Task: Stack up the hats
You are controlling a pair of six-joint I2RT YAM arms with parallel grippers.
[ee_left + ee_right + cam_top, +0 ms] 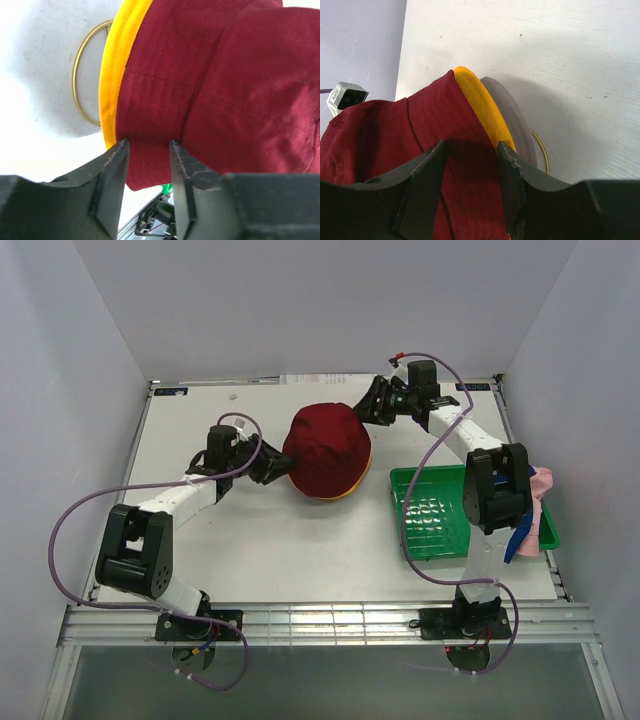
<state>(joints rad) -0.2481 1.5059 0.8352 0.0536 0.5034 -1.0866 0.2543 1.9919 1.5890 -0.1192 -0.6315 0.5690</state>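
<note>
At table [300,550] centre | dark red hat [328,448] over yellow brim [112,75], grey brim [512,115] | left fingers [112,185], right fingers [422,195] apart astride it

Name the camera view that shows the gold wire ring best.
Left wrist: the gold wire ring arcs clear beside the yellow brim. Right wrist catches only a sliver behind the grey brim; from above the dark red hat hides it.
</note>
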